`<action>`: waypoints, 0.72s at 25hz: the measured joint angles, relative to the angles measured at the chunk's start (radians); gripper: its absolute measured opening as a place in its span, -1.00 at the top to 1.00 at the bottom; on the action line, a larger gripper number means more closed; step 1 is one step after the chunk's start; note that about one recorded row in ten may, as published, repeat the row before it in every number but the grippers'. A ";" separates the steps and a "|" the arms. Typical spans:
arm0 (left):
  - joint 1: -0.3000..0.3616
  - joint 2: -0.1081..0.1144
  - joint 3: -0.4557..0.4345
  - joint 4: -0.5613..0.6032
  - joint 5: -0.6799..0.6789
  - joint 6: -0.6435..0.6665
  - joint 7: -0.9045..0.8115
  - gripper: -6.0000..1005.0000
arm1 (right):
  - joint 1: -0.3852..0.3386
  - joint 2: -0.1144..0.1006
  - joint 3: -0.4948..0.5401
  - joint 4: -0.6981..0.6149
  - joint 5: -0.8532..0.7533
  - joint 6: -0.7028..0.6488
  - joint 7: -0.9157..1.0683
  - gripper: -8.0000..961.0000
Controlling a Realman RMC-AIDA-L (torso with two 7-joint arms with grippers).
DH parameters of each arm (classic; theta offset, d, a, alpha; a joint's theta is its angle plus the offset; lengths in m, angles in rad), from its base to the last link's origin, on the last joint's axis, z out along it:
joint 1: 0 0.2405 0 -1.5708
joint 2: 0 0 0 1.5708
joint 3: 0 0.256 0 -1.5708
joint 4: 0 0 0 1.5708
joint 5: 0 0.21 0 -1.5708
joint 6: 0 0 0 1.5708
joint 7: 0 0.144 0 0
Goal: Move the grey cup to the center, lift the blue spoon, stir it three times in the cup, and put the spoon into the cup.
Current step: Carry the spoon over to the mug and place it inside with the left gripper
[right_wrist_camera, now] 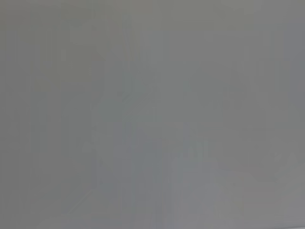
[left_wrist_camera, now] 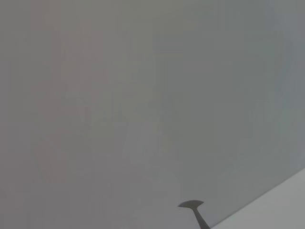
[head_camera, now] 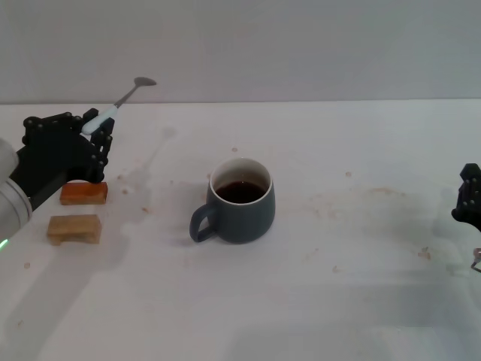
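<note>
While the white tabletop [head_camera: 338,316] carries everything, the grey cup [head_camera: 240,200] is seen standing near its centre, upright, with dark liquid inside and its handle turned toward the robot's left. The left gripper [head_camera: 89,134] is held raised well to the cup's left, its fingers closed on the pale handle of the blue spoon [head_camera: 120,102]. The spoon's long axis slants up and away, bowl uppermost. The right gripper [head_camera: 470,201] is parked at the right edge; its opening cannot be judged. Two small wooden blocks [head_camera: 79,210] lie below the left gripper.
</note>
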 joint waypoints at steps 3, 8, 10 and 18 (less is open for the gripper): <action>0.002 -0.002 -0.007 -0.056 0.000 -0.079 0.020 0.63 | -0.004 -0.001 0.017 -0.010 0.002 0.000 0.000 0.99; 0.008 -0.010 -0.022 -0.133 -0.002 -0.180 0.064 0.63 | -0.017 -0.001 0.046 -0.027 0.003 -0.005 0.000 0.99; 0.011 -0.021 -0.030 -0.149 -0.004 -0.207 0.092 0.63 | -0.020 -0.001 0.048 -0.030 0.003 -0.006 0.000 0.99; 0.002 -0.042 -0.041 -0.229 -0.009 -0.348 0.162 0.63 | -0.023 -0.001 0.049 -0.036 0.004 -0.009 0.000 0.99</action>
